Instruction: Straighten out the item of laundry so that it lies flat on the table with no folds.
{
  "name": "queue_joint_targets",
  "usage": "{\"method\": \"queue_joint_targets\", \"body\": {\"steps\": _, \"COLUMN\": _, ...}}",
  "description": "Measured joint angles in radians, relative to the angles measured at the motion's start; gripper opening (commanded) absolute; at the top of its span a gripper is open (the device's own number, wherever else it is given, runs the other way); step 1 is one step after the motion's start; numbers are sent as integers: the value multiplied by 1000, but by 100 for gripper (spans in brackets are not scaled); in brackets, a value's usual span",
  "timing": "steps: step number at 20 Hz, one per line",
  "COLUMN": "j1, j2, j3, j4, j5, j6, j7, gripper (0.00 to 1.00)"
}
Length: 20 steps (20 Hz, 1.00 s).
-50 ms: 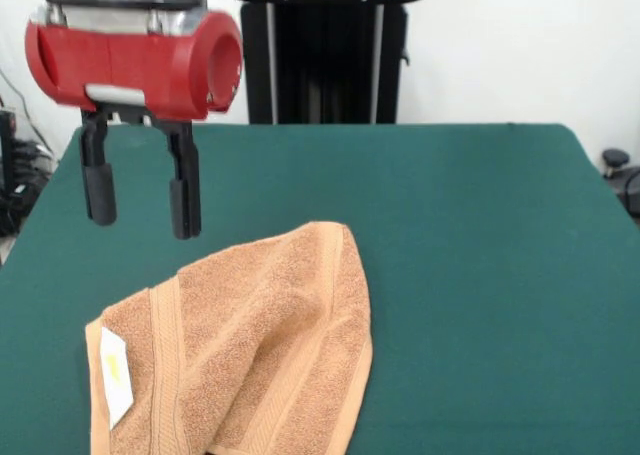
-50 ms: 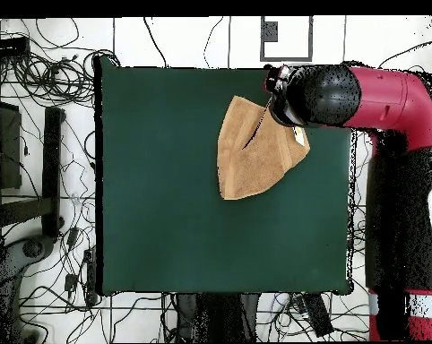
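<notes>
The item of laundry (image 1: 250,345) is a light-brown terry towel, folded over on itself into a rough wedge on the green table (image 1: 480,235). A white tag with yellow print shows at its near left corner. In the overhead view the towel (image 2: 251,154) lies near the table's top right, partly under the arm. My gripper (image 1: 140,200) hangs open above the table, high over the towel's near left part, with nothing between its black fingers (image 1: 184,200). The arm's head hides the gripper in the overhead view.
The red and black arm (image 2: 372,98) reaches over the table's right edge in the overhead view. Cables lie on the floor left of the table (image 2: 166,197). A black stand (image 1: 325,55) rises behind the table's far edge.
</notes>
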Motion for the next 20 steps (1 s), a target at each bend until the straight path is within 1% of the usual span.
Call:
{"method": "queue_joint_targets", "body": {"steps": 12, "j1": 11, "j2": 99, "j3": -30, "j4": -23, "j5": -9, "j6": 0, "j7": 0, "gripper": 100}}
{"method": "queue_joint_targets", "body": {"steps": 20, "j1": 11, "j2": 126, "j3": -49, "j4": -23, "j5": -13, "j6": 0, "j7": 0, "gripper": 100}}
